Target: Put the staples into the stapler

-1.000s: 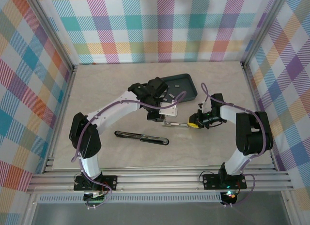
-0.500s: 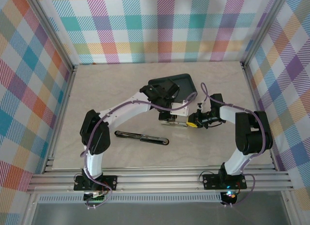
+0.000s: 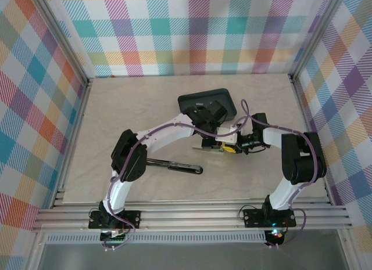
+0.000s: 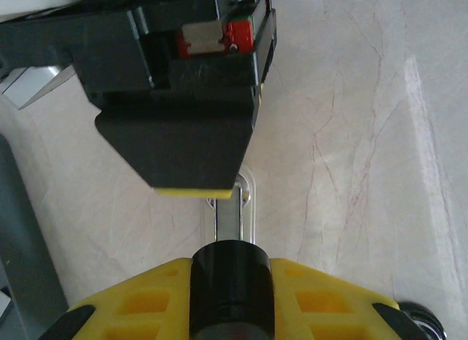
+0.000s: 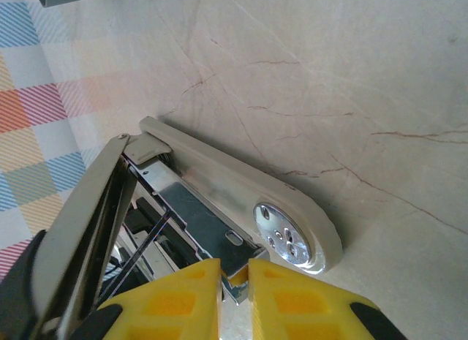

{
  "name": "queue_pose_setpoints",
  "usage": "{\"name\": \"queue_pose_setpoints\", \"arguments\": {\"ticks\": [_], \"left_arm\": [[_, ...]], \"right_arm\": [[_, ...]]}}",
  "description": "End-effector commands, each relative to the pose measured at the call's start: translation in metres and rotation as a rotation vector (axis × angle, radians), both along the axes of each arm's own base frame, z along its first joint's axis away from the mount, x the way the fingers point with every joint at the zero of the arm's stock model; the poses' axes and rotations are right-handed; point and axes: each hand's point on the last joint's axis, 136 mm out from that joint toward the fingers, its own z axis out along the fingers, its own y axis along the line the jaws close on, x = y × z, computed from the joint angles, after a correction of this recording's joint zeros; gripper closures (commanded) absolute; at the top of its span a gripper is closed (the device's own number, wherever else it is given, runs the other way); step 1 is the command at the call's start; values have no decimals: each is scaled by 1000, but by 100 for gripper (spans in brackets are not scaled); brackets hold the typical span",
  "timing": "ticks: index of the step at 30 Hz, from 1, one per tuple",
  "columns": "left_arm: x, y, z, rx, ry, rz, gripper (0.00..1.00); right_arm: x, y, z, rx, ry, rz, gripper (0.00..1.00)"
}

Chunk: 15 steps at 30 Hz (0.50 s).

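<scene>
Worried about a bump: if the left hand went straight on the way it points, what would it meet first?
Probably the stapler, its metal end just ahead of the left hand, then the right hand holding it; depth is unclear.

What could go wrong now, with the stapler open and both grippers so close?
The right gripper pinches the open stapler only at a thin metal edge, so a push could twist it loose. The left gripper, shut, sits very close to the right one; they might bump. I cannot tell whether it holds staples; a small strip could slip out.
</scene>
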Motion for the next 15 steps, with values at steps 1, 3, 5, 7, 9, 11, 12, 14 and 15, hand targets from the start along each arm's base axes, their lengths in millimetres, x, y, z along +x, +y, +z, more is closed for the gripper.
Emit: {"name": "queue_pose_setpoints", "arguments": {"ticks": [1, 3, 5, 7, 9, 11, 12, 14, 15], "left_arm": [[-2, -19, 2, -42, -8, -19, 78], [-1, -20, -4, -33, -8, -12, 78], [1, -21, -10, -23, -9, -2, 79], [2, -22, -17, -12, -12, 2, 79], [3, -23, -22, -1, -11, 6, 79], [4, -23, -27, 7, -9, 13, 79], [3, -23, -30, 11, -7, 13, 79], [4, -23, -33, 18, -5, 19, 79], [4, -22, -35, 22, -6, 18, 79]], "right_arm": [[-5, 6, -4, 28, 17, 10, 84], [-5, 7, -3, 35, 13, 9, 84], [-5, 7, -2, 41, 13, 11, 84], [-5, 8, -1, 47, 9, 10, 84], [-5, 7, -1, 49, 8, 9, 84], [-6, 8, -1, 50, 8, 6, 84], [-6, 7, 0, 50, 5, 1, 83], [-6, 5, 1, 47, 0, -6, 80], [-6, 4, 2, 46, -3, -9, 79]]}}
